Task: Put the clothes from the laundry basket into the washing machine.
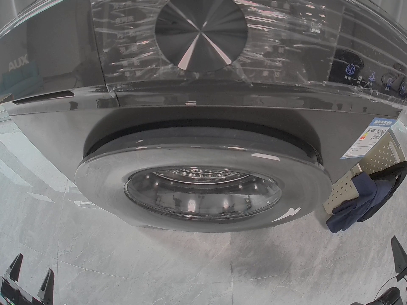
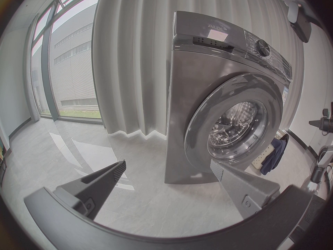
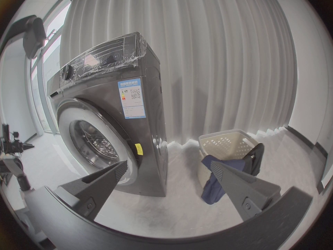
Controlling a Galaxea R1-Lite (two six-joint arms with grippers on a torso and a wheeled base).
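A dark grey washing machine (image 1: 203, 119) stands straight ahead with its round glass door (image 1: 202, 191) closed; it also shows in the left wrist view (image 2: 222, 98) and the right wrist view (image 3: 111, 122). To its right stands a cream laundry basket (image 1: 373, 162) (image 3: 225, 144) with dark blue clothes (image 1: 360, 202) (image 3: 215, 184) and a black garment (image 3: 256, 157) hanging over its rim. My left gripper (image 2: 168, 165) (image 1: 32, 272) is open and holds nothing, low on the left. My right gripper (image 3: 168, 165) is open and empty, low on the right, short of the basket.
Pale marble-look floor (image 1: 169, 259) spreads in front of the machine. White curtains (image 3: 222, 59) hang behind machine and basket. Large windows (image 2: 69, 59) lie to the left.
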